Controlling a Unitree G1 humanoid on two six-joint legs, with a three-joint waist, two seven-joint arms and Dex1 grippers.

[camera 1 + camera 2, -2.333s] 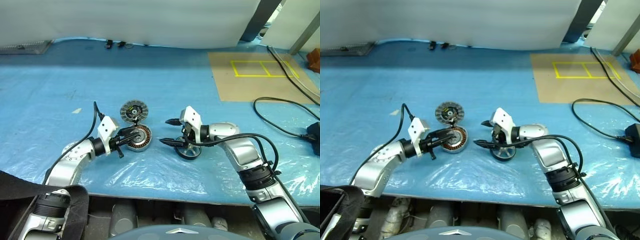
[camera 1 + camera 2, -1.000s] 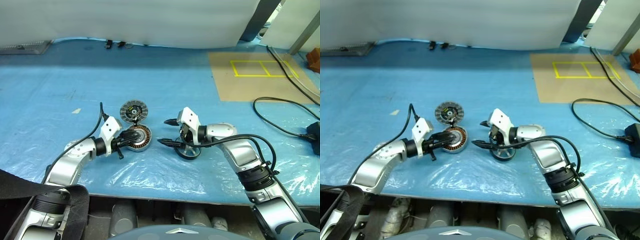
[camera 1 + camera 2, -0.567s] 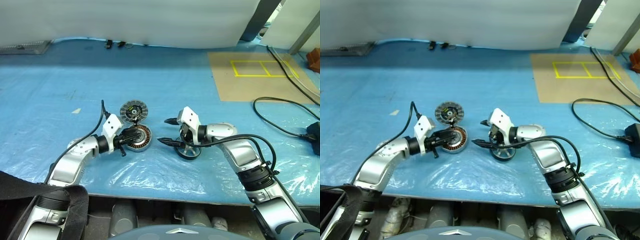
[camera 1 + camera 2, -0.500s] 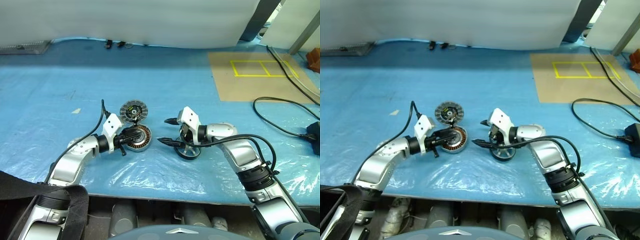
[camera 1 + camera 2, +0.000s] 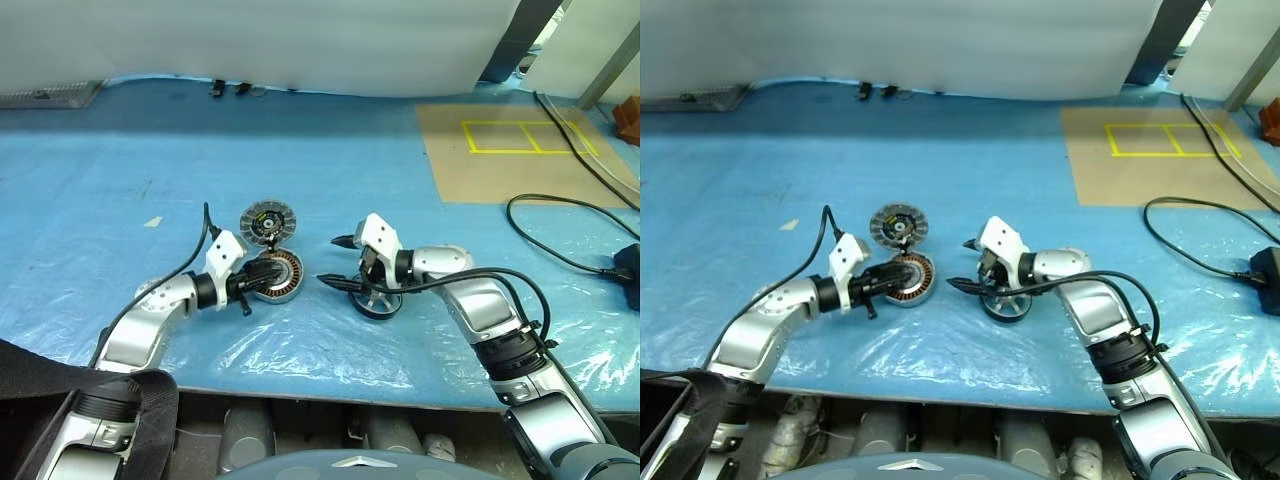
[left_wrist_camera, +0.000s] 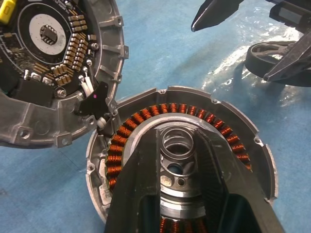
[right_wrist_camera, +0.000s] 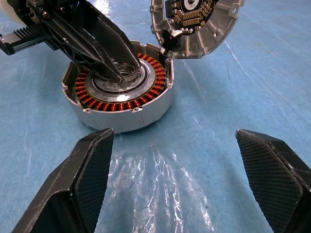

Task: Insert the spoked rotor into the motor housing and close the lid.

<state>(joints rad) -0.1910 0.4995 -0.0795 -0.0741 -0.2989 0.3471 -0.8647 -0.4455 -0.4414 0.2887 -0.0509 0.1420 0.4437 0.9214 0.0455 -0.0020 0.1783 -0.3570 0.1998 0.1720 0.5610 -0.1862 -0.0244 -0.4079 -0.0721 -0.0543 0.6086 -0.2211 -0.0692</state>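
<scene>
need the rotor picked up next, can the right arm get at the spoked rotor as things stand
Probably yes. The spoked rotor lies on the blue sheet right under the right gripper, whose jaws stand wide open. Nothing covers it, and the left gripper is busy at the motor housing, off to the side.

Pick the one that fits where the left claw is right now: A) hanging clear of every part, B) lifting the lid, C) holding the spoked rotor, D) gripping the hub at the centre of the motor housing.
D: the left claw closes around the hub inside the motor housing, ringed by copper windings.
</scene>
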